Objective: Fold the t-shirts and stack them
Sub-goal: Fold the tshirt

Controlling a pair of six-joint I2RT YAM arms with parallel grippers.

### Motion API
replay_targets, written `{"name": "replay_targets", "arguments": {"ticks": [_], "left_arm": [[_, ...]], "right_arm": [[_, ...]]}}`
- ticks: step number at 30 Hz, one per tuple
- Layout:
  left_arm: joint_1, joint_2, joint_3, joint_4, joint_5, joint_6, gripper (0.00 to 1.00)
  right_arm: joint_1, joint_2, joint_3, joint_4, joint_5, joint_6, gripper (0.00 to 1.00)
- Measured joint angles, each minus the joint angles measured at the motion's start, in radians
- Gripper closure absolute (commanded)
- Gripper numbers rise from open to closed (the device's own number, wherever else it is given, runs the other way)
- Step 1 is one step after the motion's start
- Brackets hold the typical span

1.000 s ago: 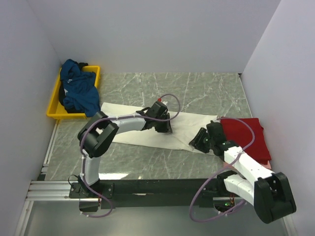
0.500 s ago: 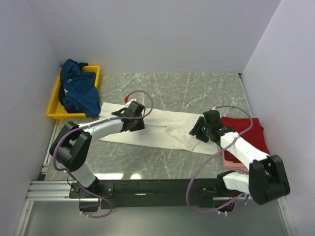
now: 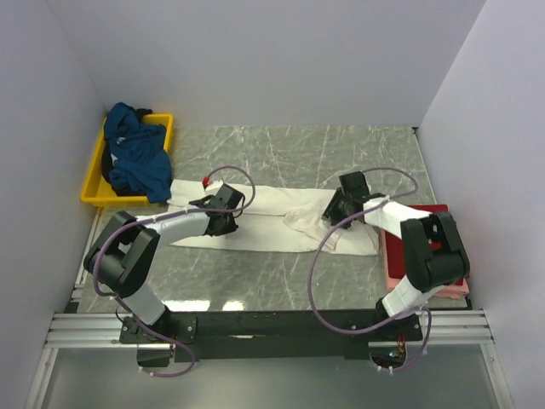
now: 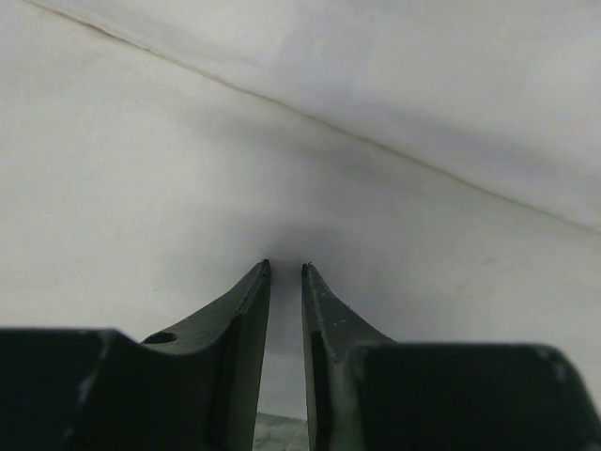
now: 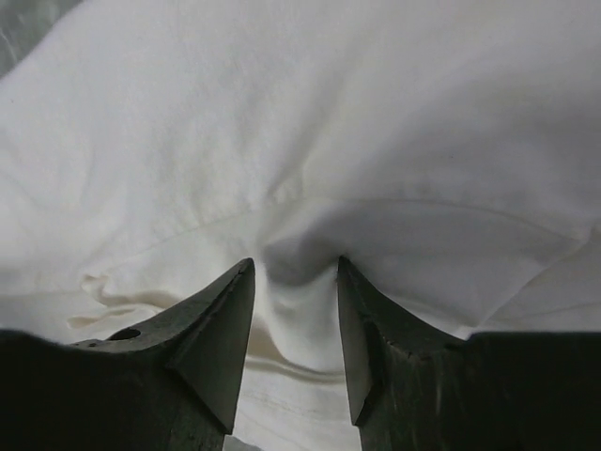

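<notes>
The cream-white t-shirt (image 3: 264,226) lies as a long strip across the middle of the table. My left gripper (image 3: 223,206) is on its left part. In the left wrist view the gripper (image 4: 285,267) has its jaws closed to a narrow slit, tips over the flat cream cloth (image 4: 141,188). My right gripper (image 3: 343,204) is at the shirt's right end. In the right wrist view the gripper (image 5: 294,265) has its jaws apart over the rumpled cream cloth (image 5: 300,141). The dark teal-blue t-shirt (image 3: 136,158) is heaped in the yellow tray. The red t-shirt (image 3: 430,234) lies folded at the right on the pale pink one (image 3: 396,277).
The yellow tray (image 3: 166,128) stands at the back left against the wall. White walls close off the left, back and right sides. A black rail (image 3: 272,324) runs along the near edge. Purple cables loop from both arms over the table.
My left gripper has moved left along the cream shirt. My right gripper has moved away from the near edge.
</notes>
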Motion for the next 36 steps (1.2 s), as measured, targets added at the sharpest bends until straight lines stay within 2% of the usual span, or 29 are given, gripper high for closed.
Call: {"name": "replay_targets", "arguments": {"ticks": [5,9,16,23,26,30,36], "left_arm": [[-0.016,-0.06,-0.077,0.046,0.003,-0.06,0.73],[-0.074,-0.104,-0.124,0.055,0.012,-0.121,0.73],[-0.297,-0.112,-0.132,0.051,0.044,-0.24,0.73],[-0.438,-0.03,-0.045,0.055,0.117,-0.292,0.72],[-0.47,0.022,0.015,0.053,0.148,-0.288,0.71],[-0.484,0.052,0.07,0.023,0.177,-0.263,0.65],[-0.466,0.037,0.169,-0.055,0.167,-0.177,0.57]], "right_arm": [[0.0,0.154,0.183,-0.04,-0.002,-0.02,0.55],[0.0,0.294,0.379,-0.119,-0.005,-0.06,0.57],[0.0,0.537,0.764,-0.293,0.019,-0.177,0.58],[0.001,0.711,1.078,-0.473,0.031,-0.275,0.56],[0.002,0.759,1.165,-0.522,0.026,-0.305,0.52],[0.003,0.799,1.251,-0.563,0.032,-0.337,0.48],[-0.014,0.771,1.248,-0.562,0.037,-0.352,0.43]]}}
